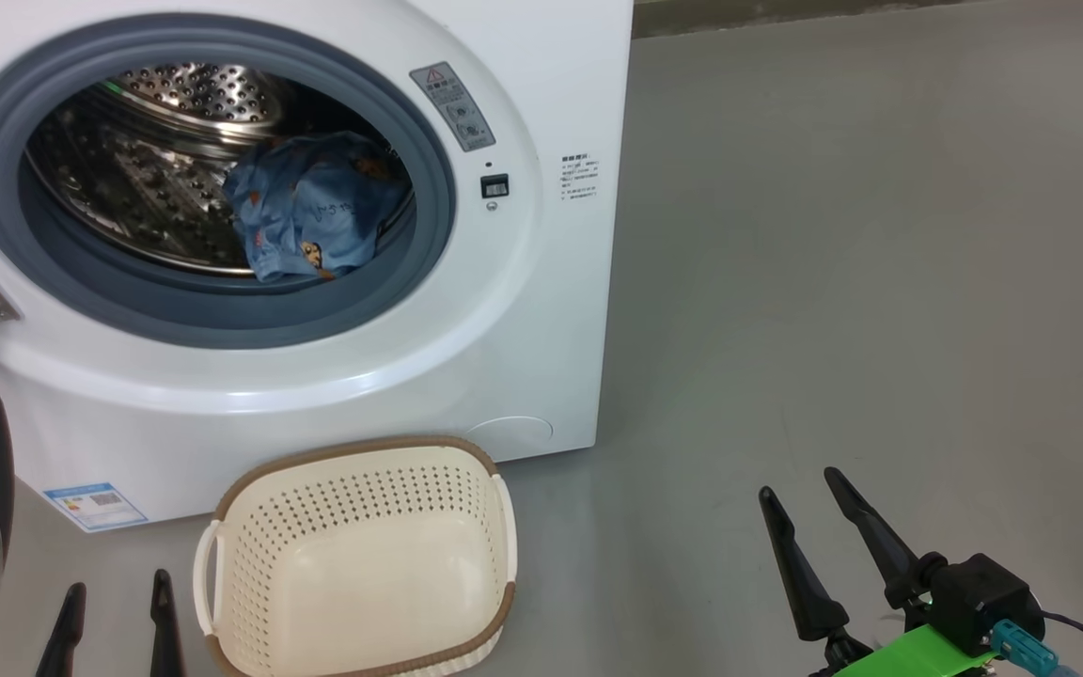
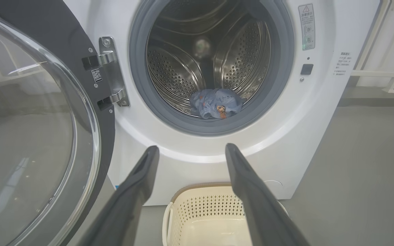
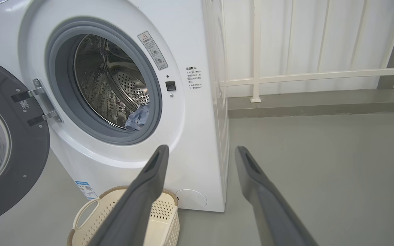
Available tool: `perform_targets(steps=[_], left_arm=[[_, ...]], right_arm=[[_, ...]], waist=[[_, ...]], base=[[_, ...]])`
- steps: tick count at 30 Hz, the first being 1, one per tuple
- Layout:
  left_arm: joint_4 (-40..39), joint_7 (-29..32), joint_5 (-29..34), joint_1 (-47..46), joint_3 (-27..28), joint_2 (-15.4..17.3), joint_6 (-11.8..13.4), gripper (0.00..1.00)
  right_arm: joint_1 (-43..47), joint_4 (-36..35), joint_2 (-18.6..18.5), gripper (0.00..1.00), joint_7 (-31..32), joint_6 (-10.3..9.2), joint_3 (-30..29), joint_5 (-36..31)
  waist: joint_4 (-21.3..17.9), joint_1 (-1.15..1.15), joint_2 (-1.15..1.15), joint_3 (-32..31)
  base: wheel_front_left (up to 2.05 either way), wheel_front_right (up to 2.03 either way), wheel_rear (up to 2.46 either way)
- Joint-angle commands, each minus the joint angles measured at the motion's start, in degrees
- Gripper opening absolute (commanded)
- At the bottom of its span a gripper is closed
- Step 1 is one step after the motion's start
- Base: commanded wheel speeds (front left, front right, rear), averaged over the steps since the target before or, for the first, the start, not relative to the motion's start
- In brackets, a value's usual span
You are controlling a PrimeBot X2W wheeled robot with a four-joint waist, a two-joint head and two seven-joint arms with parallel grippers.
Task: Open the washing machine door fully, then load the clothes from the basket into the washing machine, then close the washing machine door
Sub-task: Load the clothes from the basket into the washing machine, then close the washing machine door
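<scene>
White washing machine (image 1: 541, 310) sits on the grey floor (image 1: 880, 282), drum (image 1: 147, 169) exposed. Its door (image 2: 29, 119) hangs wide open on the left side. Cream basket (image 1: 353, 498) on the floor, just before the machine's front. Blue clothes (image 1: 311, 212) bundled low inside the drum, near its lip. Left gripper (image 1: 118, 588) and right gripper (image 1: 798, 481) hover with fingers spread apart, gripping nothing.
</scene>
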Motion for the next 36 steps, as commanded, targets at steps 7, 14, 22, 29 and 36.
perform_targets(steps=[7, 14, 22, 29, 36], left_arm=[[-2.20, -0.30, 0.94, -0.66, 2.29, 0.51, 1.27, 1.00], [-0.81, -0.34, 0.96, -1.22, 2.29, 1.03, 1.15, 1.00], [-0.71, -0.38, 1.52, -1.19, 1.89, 1.10, 1.34, 1.00], [0.05, -0.39, 1.01, -1.16, 2.04, 1.46, 1.04, 1.00], [0.05, -0.40, 0.99, -1.27, 1.60, 1.61, 1.08, 1.00]], right_arm=[[-0.57, -1.58, -0.18, 1.00, -0.26, 0.09, 0.95, -0.42], [-0.43, -1.40, -0.05, 1.00, -0.26, 0.09, 1.00, -0.44], [-0.22, -1.28, -0.11, 1.00, -0.26, 0.09, 1.01, -0.46], [-0.08, -1.12, -0.25, 1.00, -0.26, 0.09, 1.18, -0.32], [0.04, -1.15, -0.33, 1.00, -0.26, 0.09, 1.15, -0.15]], waist=[[-0.21, 0.00, 0.00, 0.46], [-0.22, 0.00, 0.00, 0.09], [-0.31, 0.00, 0.00, -0.35], [-0.29, 0.00, 0.00, -0.59], [-0.15, 0.00, 0.00, -0.49]], base=[[0.00, 0.00, 0.00], [0.00, 0.00, 0.00], [0.00, 0.00, 0.00], [0.00, 0.00, 0.00], [0.00, 0.00, 0.00]])
